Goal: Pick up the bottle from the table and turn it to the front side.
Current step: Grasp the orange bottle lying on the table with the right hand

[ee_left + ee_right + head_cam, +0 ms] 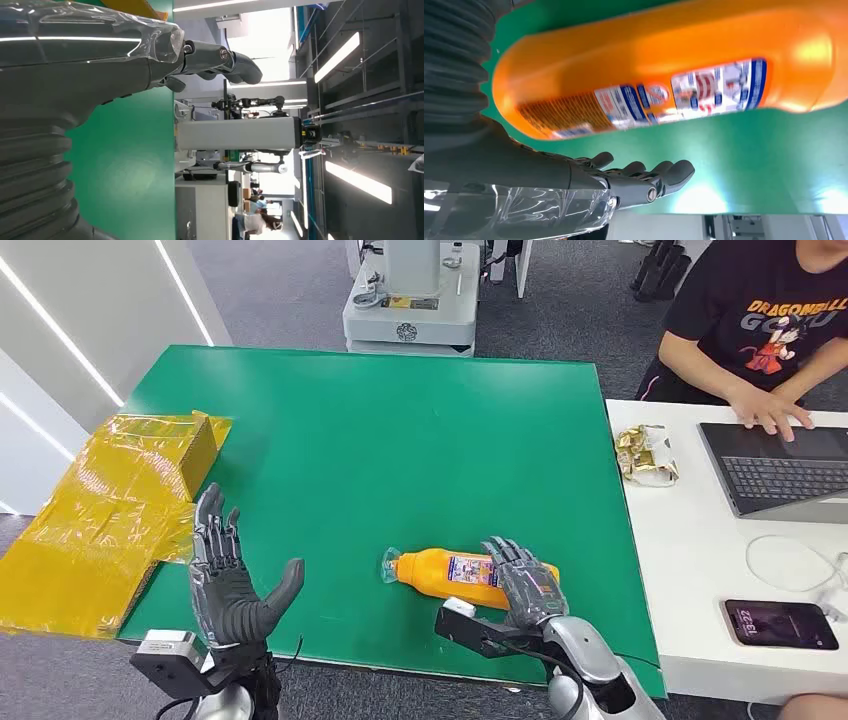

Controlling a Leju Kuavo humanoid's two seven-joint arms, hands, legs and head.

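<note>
On the green bench [400, 420], near the front edge, I see the orange bottle [445, 568] lying flat on its side. Its clear cap end points toward the robot's left and its picture sticker faces up. My right robot hand [525, 580] lies over the far end of the bottle, so that end is hidden from the head view. From there I cannot tell if the fingers [505, 555] press on the bottle or just float above it. In the right wrist view the bottle [664, 75] is big and a bit blurry, and the words on its sticker are too fuzzy to read. There the fingers [659, 172] are stretched out straight with green bench between them and the bottle, so this robot hand grips nothing.

My left robot hand [228, 575] is up by the front left corner, fingers spread wide and holding nothing. In the left wrist view the robot hand [75, 65] is close and dark, with some fingers cut off.

Crinkly yellow plastic wrap [100, 510] covers a box [180, 450] at the left edge. A person [760, 320] sits at a white side bench [690, 570] typing on a laptop [780, 465], beside a phone [780, 625], cut off at the picture's edge.
</note>
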